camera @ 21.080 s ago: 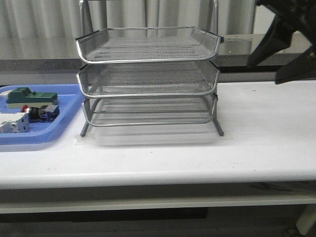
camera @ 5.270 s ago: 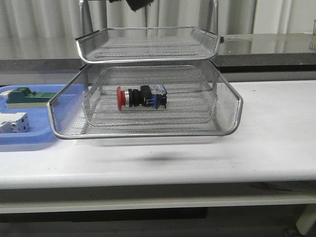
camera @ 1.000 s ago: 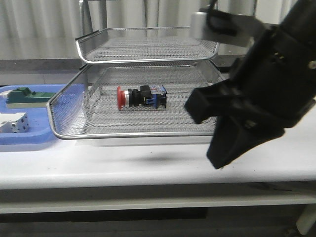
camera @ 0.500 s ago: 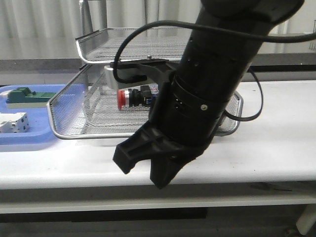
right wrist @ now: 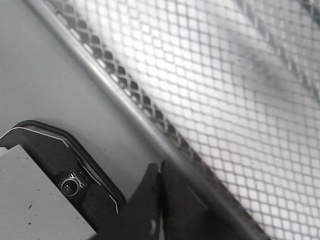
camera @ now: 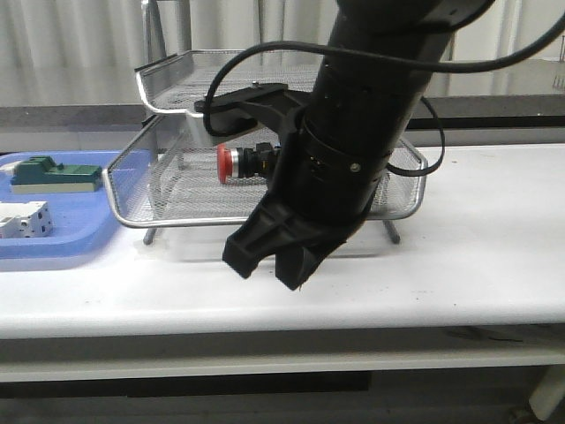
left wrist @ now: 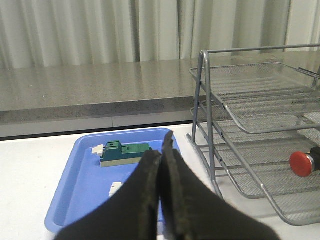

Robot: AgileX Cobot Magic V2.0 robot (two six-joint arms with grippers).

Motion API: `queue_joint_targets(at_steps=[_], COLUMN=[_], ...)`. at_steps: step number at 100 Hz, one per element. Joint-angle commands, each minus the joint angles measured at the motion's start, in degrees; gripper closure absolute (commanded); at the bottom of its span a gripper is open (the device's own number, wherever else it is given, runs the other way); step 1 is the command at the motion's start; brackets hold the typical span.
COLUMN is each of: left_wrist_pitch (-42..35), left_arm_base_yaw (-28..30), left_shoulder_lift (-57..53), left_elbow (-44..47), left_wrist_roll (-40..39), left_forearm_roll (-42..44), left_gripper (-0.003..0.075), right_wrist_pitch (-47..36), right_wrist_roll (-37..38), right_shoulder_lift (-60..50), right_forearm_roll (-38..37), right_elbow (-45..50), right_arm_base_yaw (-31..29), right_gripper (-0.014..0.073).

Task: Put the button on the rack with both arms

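The button (camera: 237, 163) lies on its side in the rack's (camera: 177, 75) middle tier, red head to the left. That tier (camera: 132, 200) sticks out a little at the front. My right arm fills the front view before the rack. Its gripper (camera: 272, 263) is shut and empty, low in front of the tier. In the right wrist view the shut fingertips (right wrist: 161, 167) rest by the tier's chrome rim (right wrist: 125, 107). My left gripper (left wrist: 161, 150) is shut and empty above the blue tray; the button's red head (left wrist: 301, 163) and the rack (left wrist: 240, 100) show beside it.
A flat blue tray (camera: 62, 243) lies left of the rack, with a green block (camera: 48, 174) and a white block (camera: 22, 219) in it. The tray (left wrist: 82, 180) and green block (left wrist: 125, 152) show in the left wrist view. White table runs right of the rack.
The right arm has swung in from the right to the rack's front. The pulled-out middle tier, with the button in it, has slid back toward the rack.
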Motion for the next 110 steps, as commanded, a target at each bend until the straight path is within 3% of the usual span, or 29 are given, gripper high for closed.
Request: queue_joint_targets(at_steps=[1,44,66,110], left_wrist_pitch=[-4.6,-4.6,-4.6,-4.6], left_arm_base_yaw=[0.2,0.2,0.2,0.2], left_shoulder_lift=[0.4,0.4,0.4,0.4], left_elbow=[-1.7,-1.7,-1.7,-1.7], left_wrist_roll=[-0.5,-0.5,-0.5,-0.5], left_forearm_roll=[-0.9,-0.9,-0.9,-0.9], left_gripper=[0.0741,0.0741,0.0741,0.0741], right_wrist_pitch=[-3.5,-3.4,-3.0,6.1], right_wrist_roll=[-0.7,-0.7,-0.7,0.5], right_shoulder_lift=[-1.4,6.5,6.4,3.4], right_forearm_roll=[-2.4,-3.9,-4.1,-1.6], right_elbow=[-3.3,-13.6,-15.6,-15.3], right_arm_base_yaw=[-2.3,-9.6,-10.3,-10.2], right_gripper=[0.0659,0.0659,0.0659,0.0659])
